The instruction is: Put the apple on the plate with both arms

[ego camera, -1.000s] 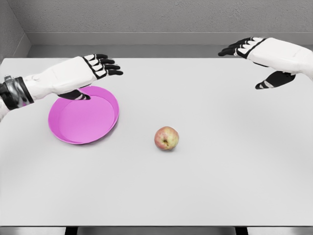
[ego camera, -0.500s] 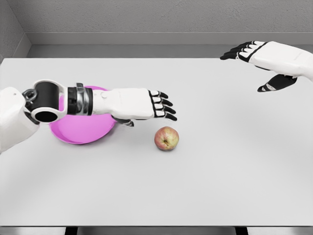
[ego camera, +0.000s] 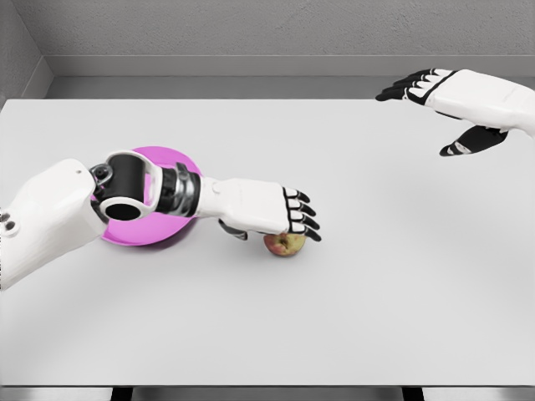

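The left robot hand [ego camera: 280, 215] has swept from over the pink plate [ego camera: 159, 238] to hover right above the apple [ego camera: 284, 245] on the bench [ego camera: 376, 276], fingers spread and gripping nothing, so a grasp looks imminent, while the right robot hand [ego camera: 456, 104] stays open far away.

table [ego camera: 351, 301]: smooth, matt pale grey top, no grain or pattern, looks like laminate or painted board; darker edge strip along the near side
plate [ego camera: 171, 157]: plain magenta, smooth, plastic-looking, soft sheen with no sharp highlights
apple [ego camera: 282, 246]: red and yellow mottled skin, smooth, dull shine
left hand [ego camera: 272, 213]: white hard shell on the back, smooth and slightly glossy like moulded plastic; black segments on the fingers [ego camera: 303, 217], matt
left arm [ego camera: 50, 217]: white glossy casing, a dark ribbed metallic-looking band at the wrist
right hand [ego camera: 460, 96]: same white smooth shell with black matt finger parts
wall [ego camera: 267, 29]: grey, rough, speckled like concrete or plaster
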